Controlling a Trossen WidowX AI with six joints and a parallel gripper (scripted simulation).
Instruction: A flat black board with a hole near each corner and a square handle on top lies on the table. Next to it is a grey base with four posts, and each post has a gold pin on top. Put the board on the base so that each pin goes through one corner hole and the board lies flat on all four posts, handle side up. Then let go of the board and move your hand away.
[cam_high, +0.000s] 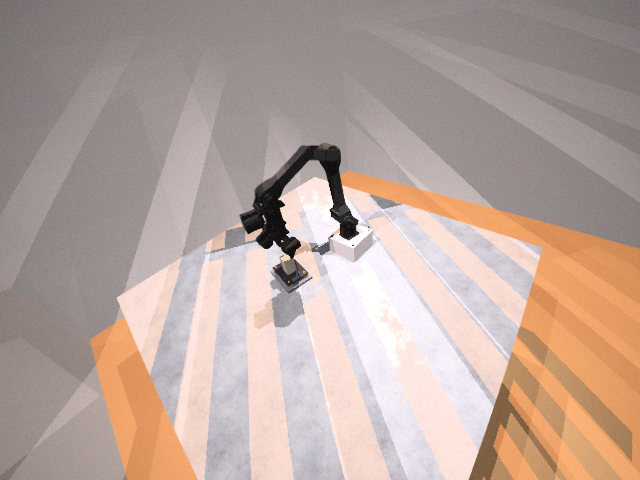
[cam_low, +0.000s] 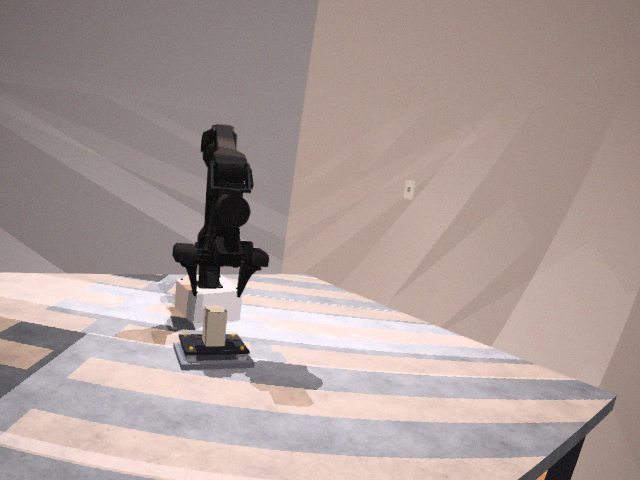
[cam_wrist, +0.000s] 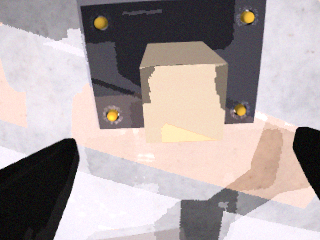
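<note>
On grey base (cam_high: 304, 283) (cam_low: 217, 364): black board (cam_high: 298, 277) (cam_low: 199, 349) (cam_wrist: 175, 25), handle (cam_high: 288, 265) (cam_low: 214, 326) (cam_wrist: 185, 100) up, four pins showing | gripper (cam_high: 292, 253) (cam_low: 217, 295) (cam_wrist: 187, 143): wide open, empty, above | we best withdraw straight up, fingers clear of handle.

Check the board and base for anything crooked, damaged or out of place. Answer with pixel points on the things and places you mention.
Nothing stands out. The black board (cam_high: 297, 276) (cam_low: 195, 342) (cam_wrist: 170, 27) looks level on the grey base (cam_high: 290, 289) (cam_low: 217, 364), a gold pin showing at each corner hole. The handle (cam_high: 287, 265) (cam_low: 214, 326) (cam_wrist: 185, 95) stands upright, with no visible damage.
</note>
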